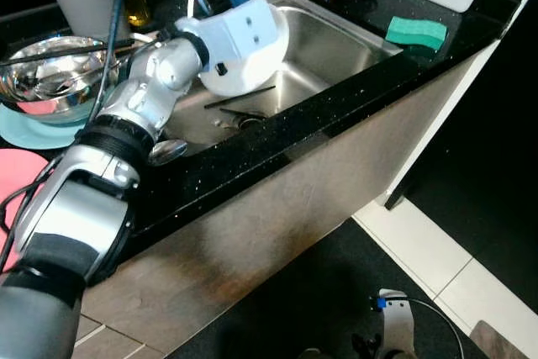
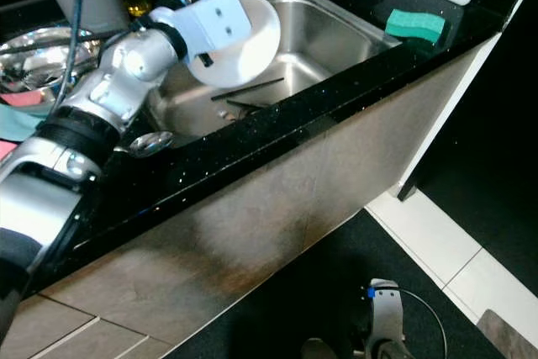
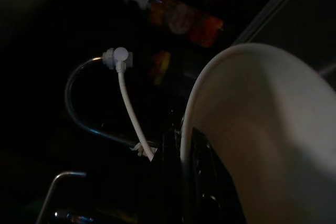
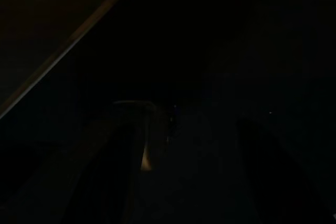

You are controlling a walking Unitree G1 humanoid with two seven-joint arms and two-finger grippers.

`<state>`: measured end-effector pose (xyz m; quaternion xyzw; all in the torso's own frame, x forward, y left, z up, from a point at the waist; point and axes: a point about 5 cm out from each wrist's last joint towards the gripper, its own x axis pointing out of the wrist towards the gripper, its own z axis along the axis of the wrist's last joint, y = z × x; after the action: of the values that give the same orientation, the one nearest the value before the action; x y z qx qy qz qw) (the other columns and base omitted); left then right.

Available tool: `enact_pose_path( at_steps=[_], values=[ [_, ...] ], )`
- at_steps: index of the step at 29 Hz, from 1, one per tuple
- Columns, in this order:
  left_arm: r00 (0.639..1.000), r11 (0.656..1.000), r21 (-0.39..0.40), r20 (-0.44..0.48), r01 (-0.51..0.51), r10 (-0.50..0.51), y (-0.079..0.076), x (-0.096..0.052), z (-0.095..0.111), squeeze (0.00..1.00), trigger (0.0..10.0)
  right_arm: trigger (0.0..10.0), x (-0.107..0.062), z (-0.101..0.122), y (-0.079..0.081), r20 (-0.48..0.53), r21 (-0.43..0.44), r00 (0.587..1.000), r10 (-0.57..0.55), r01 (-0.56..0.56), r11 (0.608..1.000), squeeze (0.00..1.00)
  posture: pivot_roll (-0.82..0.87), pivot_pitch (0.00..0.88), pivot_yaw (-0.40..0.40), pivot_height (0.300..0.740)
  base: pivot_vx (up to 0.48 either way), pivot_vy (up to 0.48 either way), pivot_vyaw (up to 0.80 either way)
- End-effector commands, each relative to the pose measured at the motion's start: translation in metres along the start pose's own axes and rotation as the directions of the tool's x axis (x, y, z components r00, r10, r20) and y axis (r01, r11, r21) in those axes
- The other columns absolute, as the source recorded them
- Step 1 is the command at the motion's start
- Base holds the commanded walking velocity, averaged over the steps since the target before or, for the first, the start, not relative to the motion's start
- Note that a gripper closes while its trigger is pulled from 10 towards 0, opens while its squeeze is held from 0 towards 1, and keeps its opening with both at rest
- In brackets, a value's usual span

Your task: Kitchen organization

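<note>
My left gripper (image 3: 182, 167) is shut on the rim of a white bowl (image 2: 252, 48), one black finger on each side of the rim. It holds the bowl tilted on edge above the left part of the steel sink (image 1: 336, 39). In the eye views the white wrist housing covers the bowl's upper left. At the bottom of the sink, black chopsticks (image 1: 239, 97) lie under the bowl. The right arm hangs idle, and its wrist view is very dark.
A spoon (image 1: 168, 151) lies on the black counter in front of the sink. At the left a steel bowl (image 1: 50, 77) rests on a light-blue plate (image 1: 34, 132). A green sponge (image 1: 416, 33) sits right of the sink, and the tap (image 3: 79, 108) stands at the back of the sink.
</note>
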<state>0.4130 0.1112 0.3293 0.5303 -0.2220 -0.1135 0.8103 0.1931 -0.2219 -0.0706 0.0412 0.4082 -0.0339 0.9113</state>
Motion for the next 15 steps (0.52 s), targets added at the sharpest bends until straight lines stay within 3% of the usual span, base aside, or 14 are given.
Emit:
enact_pose_path(
  at_steps=[1,3,15],
  values=[
    [1.000,0.999,0.032,-0.008,0.018,-0.017,-0.008,0.001,-0.002,0.00,10.0,10.0,-0.002,-0.009,0.001,-0.013,0.025,1.000,-0.002,0.002,1.000,0.00,0.01,0.154,0.061,0.740,0.000,0.000,0.00],
    [0.998,0.999,0.012,-0.039,0.043,-0.043,-0.019,0.000,-0.009,0.00,10.0,10.0,-0.003,-0.010,0.001,-0.009,0.035,1.000,0.001,0.000,0.999,0.00,0.00,0.170,0.064,0.740,0.000,0.000,0.00],
    [0.989,0.988,-0.122,-0.104,0.093,-0.106,-0.045,-0.005,-0.023,0.00,10.0,10.0,-0.006,-0.018,0.001,-0.008,0.044,1.000,0.000,0.000,0.999,0.00,-0.02,0.208,0.072,0.740,0.000,0.000,0.00]
  ],
)
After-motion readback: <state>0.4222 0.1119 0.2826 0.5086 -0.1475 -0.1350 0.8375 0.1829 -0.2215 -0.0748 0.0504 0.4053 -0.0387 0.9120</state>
